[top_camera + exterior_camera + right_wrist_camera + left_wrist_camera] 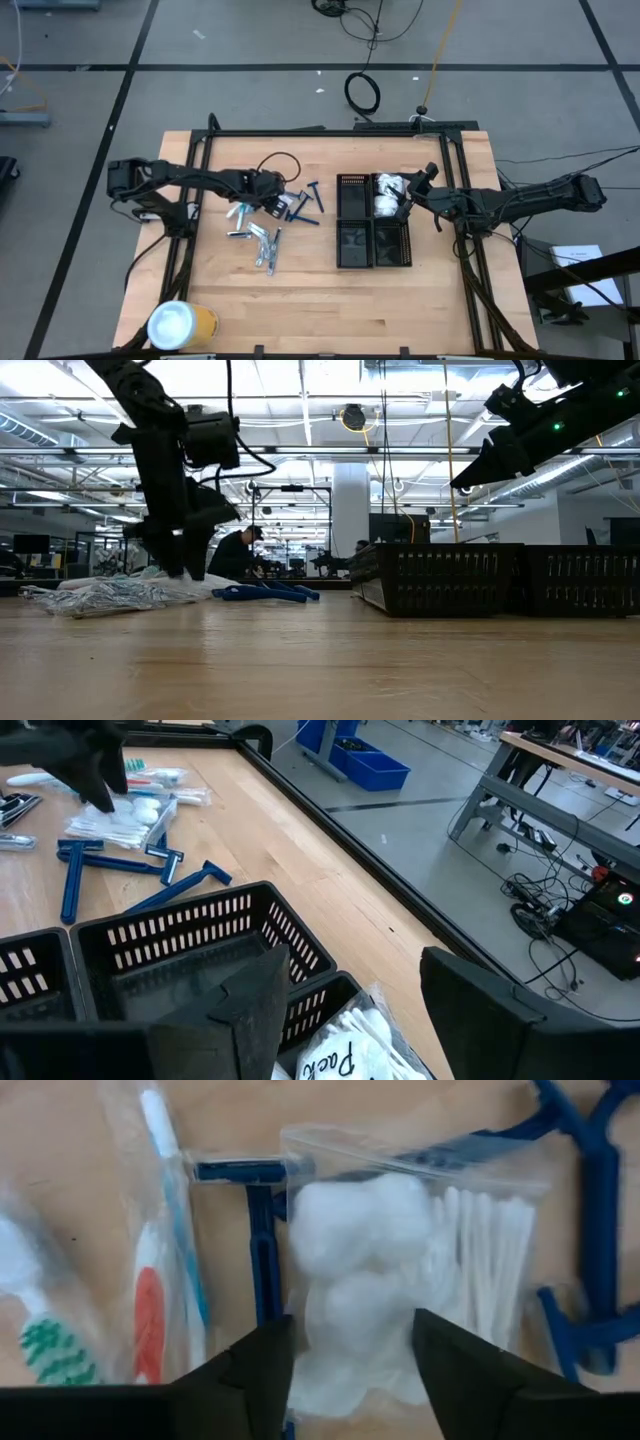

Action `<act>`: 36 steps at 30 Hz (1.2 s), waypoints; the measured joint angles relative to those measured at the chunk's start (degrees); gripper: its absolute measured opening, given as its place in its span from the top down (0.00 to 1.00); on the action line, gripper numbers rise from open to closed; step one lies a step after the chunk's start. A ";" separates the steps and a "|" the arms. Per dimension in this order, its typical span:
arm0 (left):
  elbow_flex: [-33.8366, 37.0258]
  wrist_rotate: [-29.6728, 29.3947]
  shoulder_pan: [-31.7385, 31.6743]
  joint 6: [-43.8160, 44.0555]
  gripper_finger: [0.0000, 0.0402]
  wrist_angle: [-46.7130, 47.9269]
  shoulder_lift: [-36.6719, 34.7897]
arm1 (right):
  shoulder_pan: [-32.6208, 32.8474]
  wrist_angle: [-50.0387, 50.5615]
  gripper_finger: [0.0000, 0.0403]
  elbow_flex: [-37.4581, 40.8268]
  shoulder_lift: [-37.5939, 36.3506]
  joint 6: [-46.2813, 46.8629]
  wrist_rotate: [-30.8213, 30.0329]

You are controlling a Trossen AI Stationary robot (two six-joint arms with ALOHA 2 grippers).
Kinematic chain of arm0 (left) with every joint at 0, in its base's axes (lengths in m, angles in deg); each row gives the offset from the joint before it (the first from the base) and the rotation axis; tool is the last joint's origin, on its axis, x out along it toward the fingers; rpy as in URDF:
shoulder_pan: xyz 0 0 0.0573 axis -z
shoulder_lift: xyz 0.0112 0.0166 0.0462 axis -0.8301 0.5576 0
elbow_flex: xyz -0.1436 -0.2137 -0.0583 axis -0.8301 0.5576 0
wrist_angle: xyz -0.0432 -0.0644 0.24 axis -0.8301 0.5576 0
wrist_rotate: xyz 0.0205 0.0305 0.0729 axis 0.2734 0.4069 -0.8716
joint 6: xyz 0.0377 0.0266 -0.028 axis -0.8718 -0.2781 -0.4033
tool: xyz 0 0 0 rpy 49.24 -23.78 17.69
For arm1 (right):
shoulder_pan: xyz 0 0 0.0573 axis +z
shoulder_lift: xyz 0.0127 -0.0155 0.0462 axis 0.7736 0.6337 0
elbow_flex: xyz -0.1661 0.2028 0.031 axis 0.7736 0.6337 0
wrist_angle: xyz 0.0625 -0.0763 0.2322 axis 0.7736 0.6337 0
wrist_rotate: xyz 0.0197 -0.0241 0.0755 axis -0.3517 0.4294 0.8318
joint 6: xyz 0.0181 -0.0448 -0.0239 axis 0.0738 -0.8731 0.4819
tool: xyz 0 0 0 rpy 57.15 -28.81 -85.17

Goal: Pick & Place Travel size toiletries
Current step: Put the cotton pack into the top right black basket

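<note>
The toiletries lie flat on the wooden table left of the black trays: blue razors (pixel 305 205) (pixel 262 1230), wrapped toothbrushes (pixel 240 212) (pixel 165 1230), silvery tubes (pixel 262 245) and a clear packet of cotton balls and swabs (pixel 380 1250) (pixel 130 815). My left gripper (pixel 272 196) (pixel 350 1370) is open and low over that packet, one finger on each side of the cotton balls. My right gripper (pixel 410 200) (pixel 370 1010) is open and hovers above the trays' far right compartment, where a white crinkly packet (pixel 388 190) (pixel 340 1055) lies. My left gripper comes at the clear packet from above, pointing down, its fingers (pixel 265 1370) astride the cotton balls (pixel 350 1280). The packet lies flat on the table. I cannot tell whether the fingertips touch its film.
The black gridded trays (pixel 355 245) (pixel 450 575) stand right of centre, with the near compartments showing nothing inside. A yellow cylinder with a white lid (pixel 180 325) stands near the table's near left corner. Bare wood stretches along the near edge. A black frame borders the table.
</note>
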 joint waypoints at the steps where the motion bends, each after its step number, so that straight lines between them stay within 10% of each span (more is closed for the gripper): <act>1: -0.02 0.19 0.00 -0.16 0.56 -0.37 1.02 | 0.00 0.00 0.47 0.00 0.01 0.00 0.00; 14: -2.24 4.17 -0.09 -4.05 0.98 -1.74 0.41 | 0.01 0.01 0.47 0.00 0.02 -0.07 0.00; 36: -11.45 -9.28 6.54 -26.83 0.99 -9.44 -2.53 | -0.02 -12.86 0.47 0.00 4.76 1.09 7.46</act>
